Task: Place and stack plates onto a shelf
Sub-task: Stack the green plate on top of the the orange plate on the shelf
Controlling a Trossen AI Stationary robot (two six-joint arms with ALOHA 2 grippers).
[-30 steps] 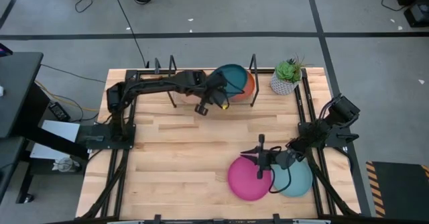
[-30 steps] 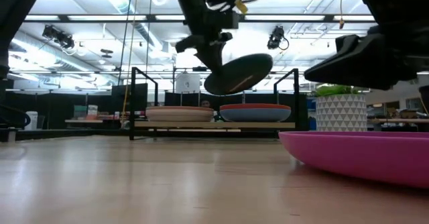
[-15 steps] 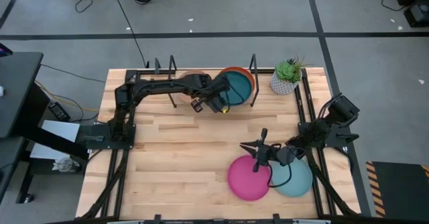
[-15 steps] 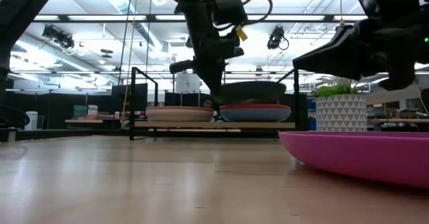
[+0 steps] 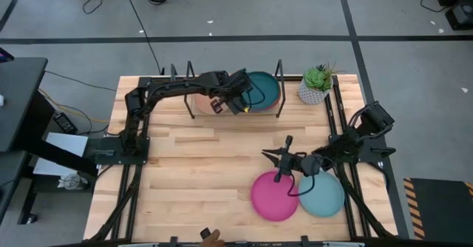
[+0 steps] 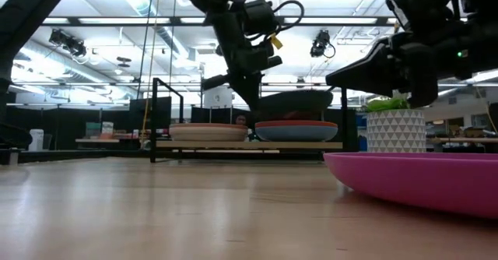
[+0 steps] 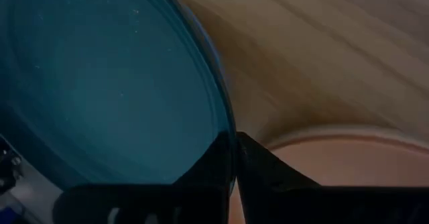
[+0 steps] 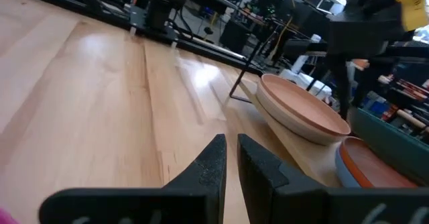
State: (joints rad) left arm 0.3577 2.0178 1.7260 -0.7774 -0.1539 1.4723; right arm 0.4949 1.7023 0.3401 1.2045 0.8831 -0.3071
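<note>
While the left tool (image 5: 238, 102) is pinching the dark teal plate (image 5: 260, 90) by its rim above the orange plate (image 6: 296, 124) on the shelf (image 6: 233, 145), it is looking rigid and slippery; the right tool (image 5: 276, 160), nearly closed and empty, is hovering near the pink plate (image 5: 273, 197).

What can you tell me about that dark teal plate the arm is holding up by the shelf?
The dark teal plate is round, shallow and glossy, with a plain single-colour glaze. The left gripper is shut on its rim, pinching the edge between its dark fingers. It lies nearly level just over the orange plate, which sits on a blue plate at the shelf's right end. Whether it already rests on the orange one cannot be told.
</note>
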